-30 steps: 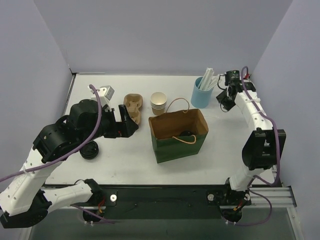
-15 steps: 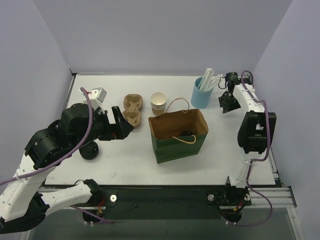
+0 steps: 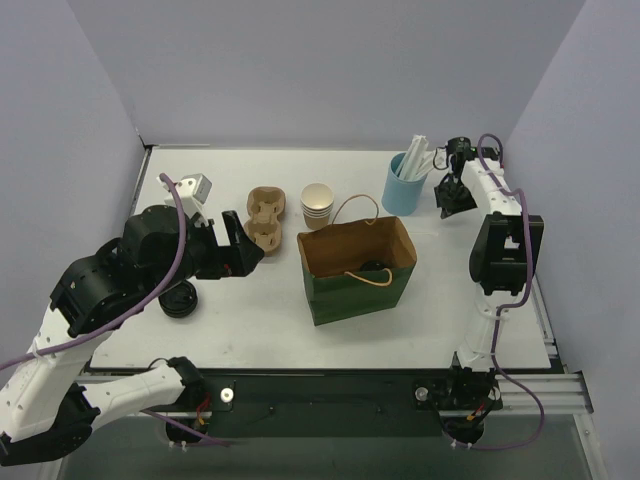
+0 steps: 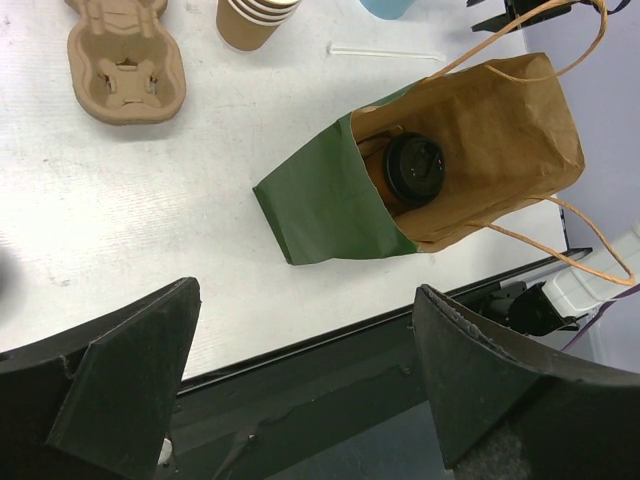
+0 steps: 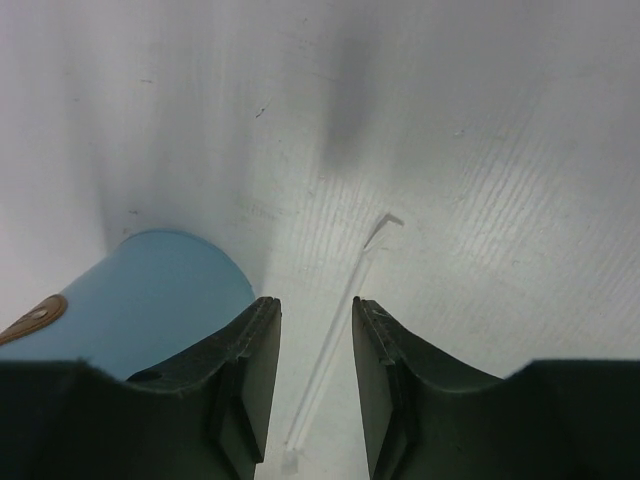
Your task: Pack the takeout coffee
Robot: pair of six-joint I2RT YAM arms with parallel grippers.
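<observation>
Showing the small brown kraft-paper takeout coffee (image 4: 415,168) with its round black plastic lid packed down inside the green-and-brown paper bag (image 4: 330,215), lid up, at the middle of the white table (image 3: 250,320). Leaves the left gripper (image 4: 305,300) hanging above and to the left of the bag, fingers spread fully wide with nothing between them, presumably parked clear of the bag mouth to leave room for the other arm. Puts the right gripper (image 5: 313,310) at the far right, just beside the light-blue cylindrical holder (image 5: 170,290) of white-wrapped straws, pointing down over a thin clear straw (image 5: 348,310) lying loose on the tabletop. Shows its dark fingers (image 5: 250,370) partly apart, one to each side of the straw and not closed on it, lined up, by the look of it, for a pinch. Does not have the fingertips touching the table. Leaves aside the moulded brown pulp cup carrier (image 4: 125,65) and the stack of lidless tan paper cups (image 4: 255,15) behind the bag.
</observation>
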